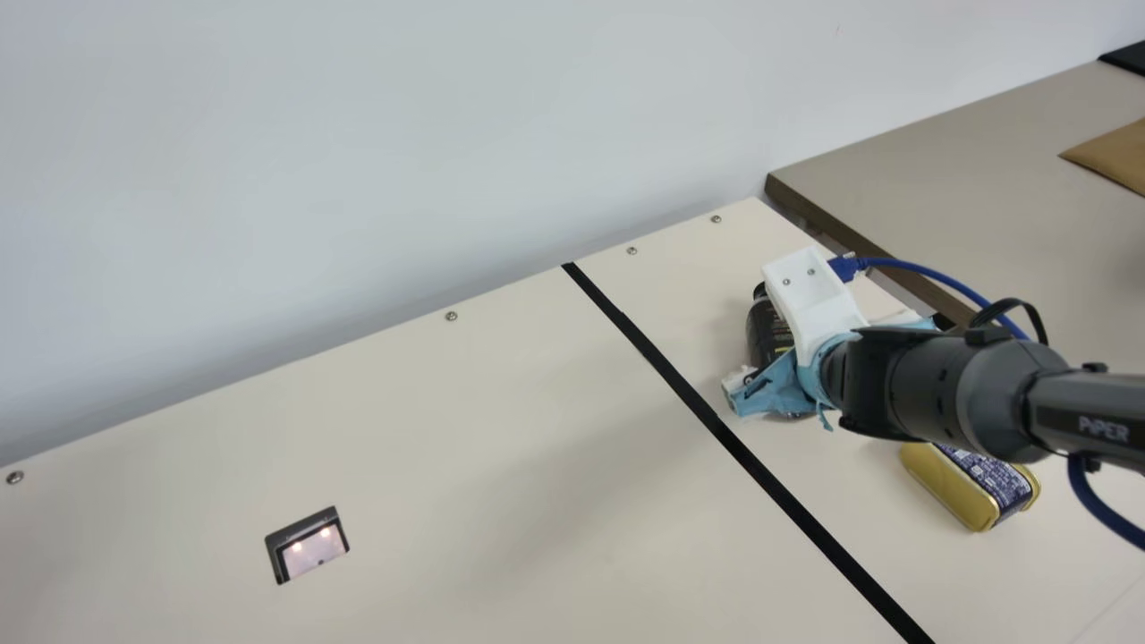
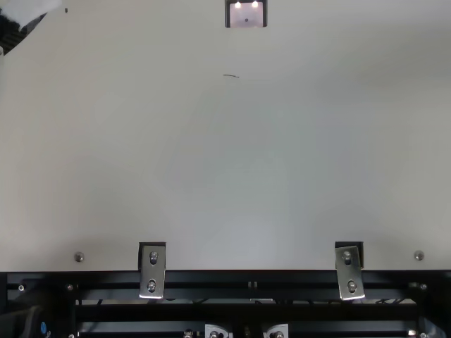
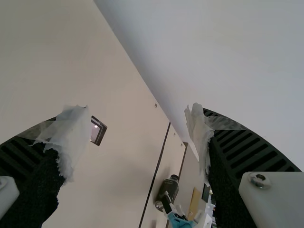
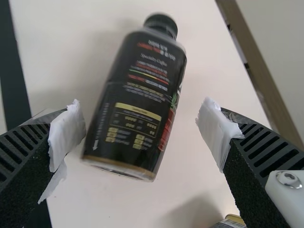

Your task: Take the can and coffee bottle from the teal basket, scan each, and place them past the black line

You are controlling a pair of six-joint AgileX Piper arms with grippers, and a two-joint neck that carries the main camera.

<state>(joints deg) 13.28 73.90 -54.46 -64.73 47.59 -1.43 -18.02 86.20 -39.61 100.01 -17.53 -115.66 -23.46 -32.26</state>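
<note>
My right gripper (image 1: 776, 386) is low over the dark coffee bottle (image 1: 767, 333), right of the black line (image 1: 680, 385) in the main view. In the right wrist view the bottle (image 4: 137, 102) lies on its side between the spread fingers of my right gripper (image 4: 142, 135), with a gap on both sides. The gold and blue can (image 1: 971, 483) lies past the line too, partly under the right arm. A part of my left gripper (image 2: 20, 29) is at the top view's upper left corner; in its wrist view my left gripper (image 3: 137, 142) stands open, holding nothing.
The scanner window (image 1: 309, 546) is set into the cream table, left of the line. A wall (image 1: 358, 134) runs along the table's far side. Beyond the table's right end is a grey-brown table (image 1: 984, 179) with a brown piece on it. A blue cable loops by the right arm.
</note>
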